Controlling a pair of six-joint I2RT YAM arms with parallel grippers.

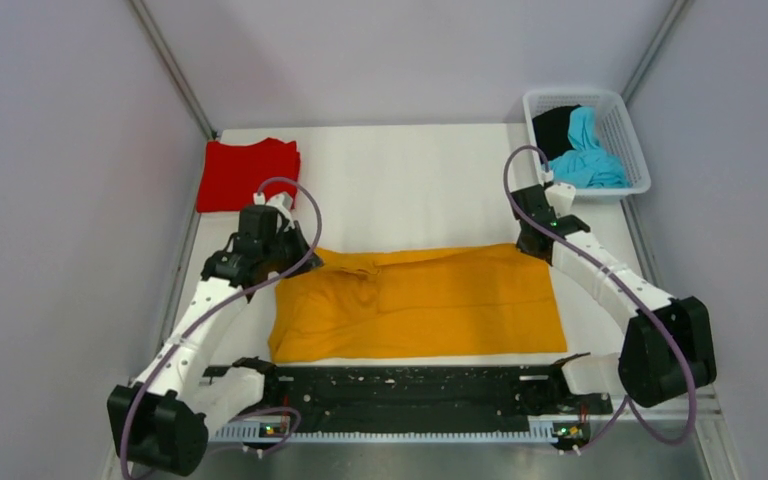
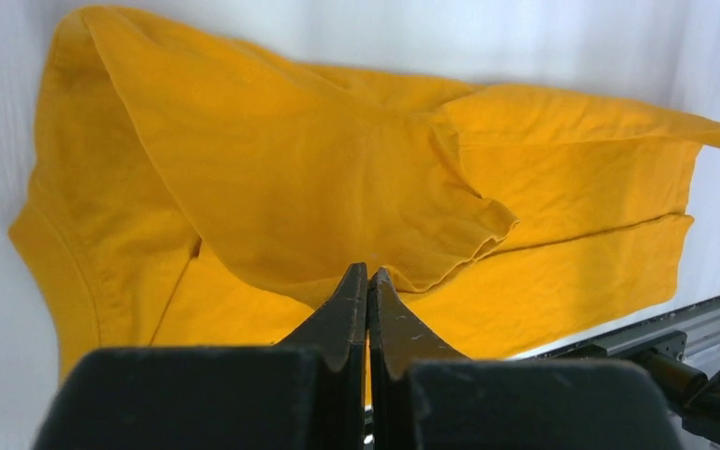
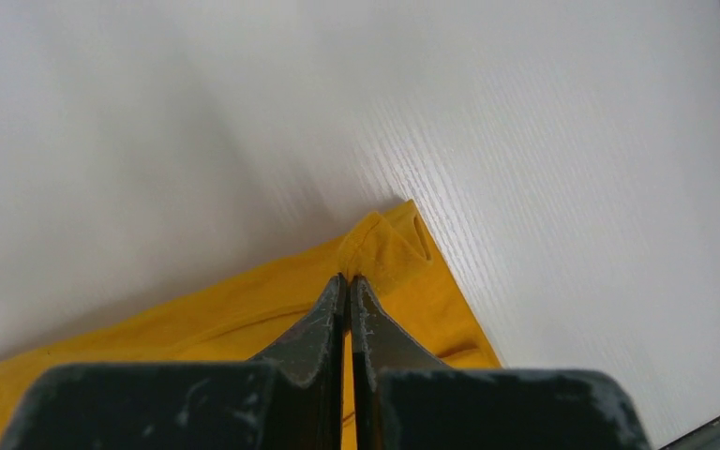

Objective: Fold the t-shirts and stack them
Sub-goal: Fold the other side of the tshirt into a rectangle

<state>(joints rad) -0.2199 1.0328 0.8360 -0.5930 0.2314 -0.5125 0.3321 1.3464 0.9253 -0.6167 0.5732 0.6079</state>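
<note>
The orange-yellow t-shirt (image 1: 420, 305) lies spread across the middle of the table (image 1: 410, 180), already doubled lengthwise into a long band with one flap turned over itself. My left gripper (image 2: 367, 274) is at its far left corner and my right gripper (image 3: 348, 278) at its far right corner. Both pairs of fingers are pressed tight together. The right one pinches a small bunched corner of the cloth, and the left one, as far as I can judge, nips the edge of the raised flap.

The red t-shirt (image 1: 245, 172) sits folded at the far left of the table, so I reckon one of four is done (the yellow one is only mid-fold). The cyan-blue t-shirt (image 1: 585, 150) and the black t-shirt (image 1: 557, 125) are crumpled in the white basket (image 1: 628, 130) at the far right, unfolded. Nothing is stacked yet.

I can read no brand, label or writing on any shirt.
</note>
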